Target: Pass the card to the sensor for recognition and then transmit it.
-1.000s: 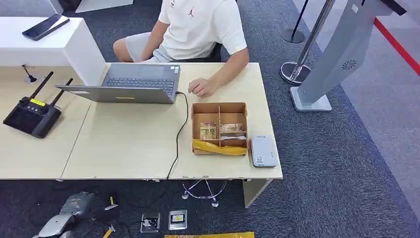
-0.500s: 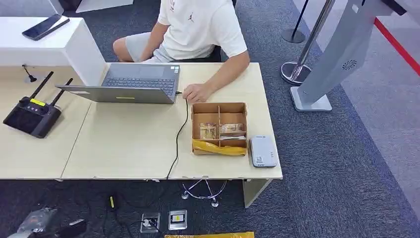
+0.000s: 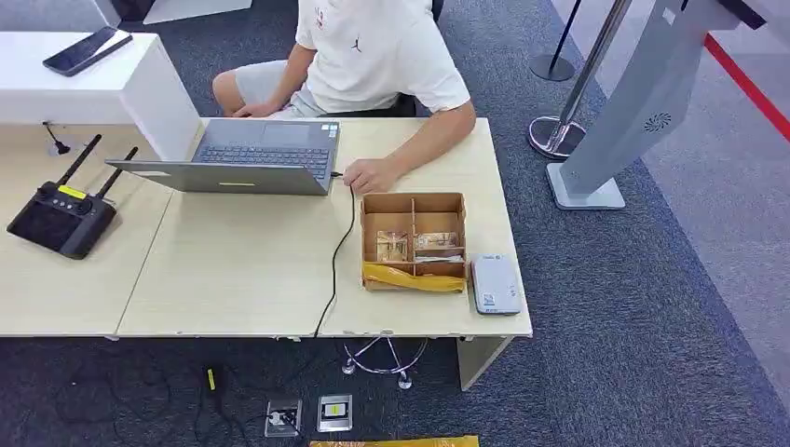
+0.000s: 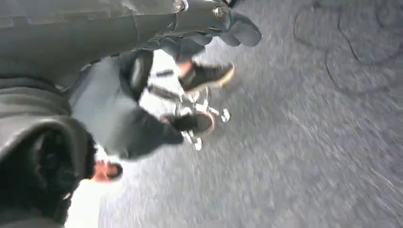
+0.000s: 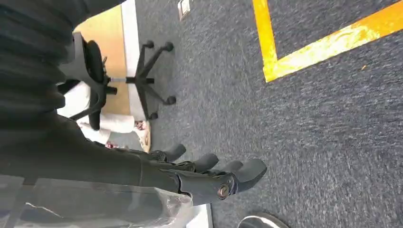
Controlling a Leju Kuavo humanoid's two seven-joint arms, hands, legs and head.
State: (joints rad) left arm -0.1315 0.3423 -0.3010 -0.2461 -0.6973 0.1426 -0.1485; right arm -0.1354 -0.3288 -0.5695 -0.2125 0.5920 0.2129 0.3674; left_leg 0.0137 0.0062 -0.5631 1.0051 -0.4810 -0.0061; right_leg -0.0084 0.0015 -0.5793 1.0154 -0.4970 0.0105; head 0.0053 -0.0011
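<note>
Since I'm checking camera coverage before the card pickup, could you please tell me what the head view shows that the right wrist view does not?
Head view alone: the table with the divided cardboard box holding cards, the white card sensor beside it, a laptop, a black controller and a seated person. Right wrist view alone: the right hand, fingers extended and holding nothing, a yellow floor line and an office chair base. Both share the grey-blue carpet.
</note>
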